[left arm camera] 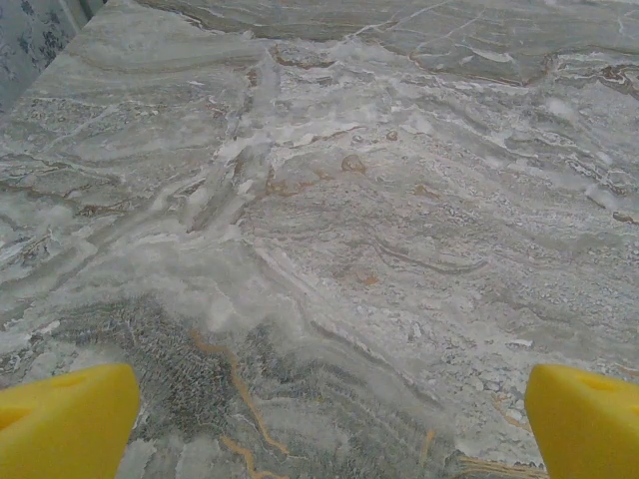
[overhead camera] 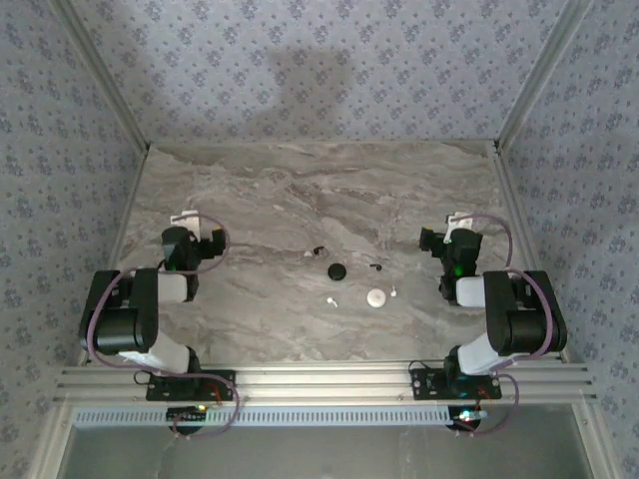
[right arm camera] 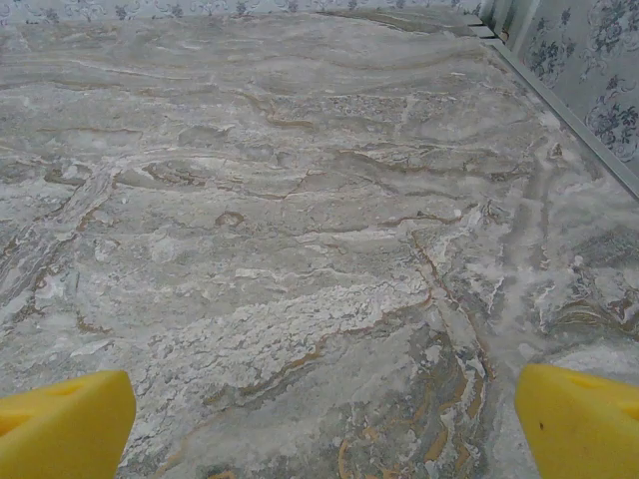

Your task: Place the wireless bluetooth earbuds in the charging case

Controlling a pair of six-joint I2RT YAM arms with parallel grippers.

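The charging case (overhead camera: 375, 297) lies close to the near edge of the table (overhead camera: 300, 190), about midway between its side edges, the first earbud (overhead camera: 330, 299) near it toward the left edge, the second earbud (overhead camera: 393, 292) just beside it toward the right edge, a black disc (overhead camera: 337, 270) just beyond. Left gripper (left arm camera: 324, 419) and right gripper (right arm camera: 319, 419) hang released, jaws wide, well apart from these. Advisable first move: the right gripper descends on the second earbud, straddling its stem without nudging the case.
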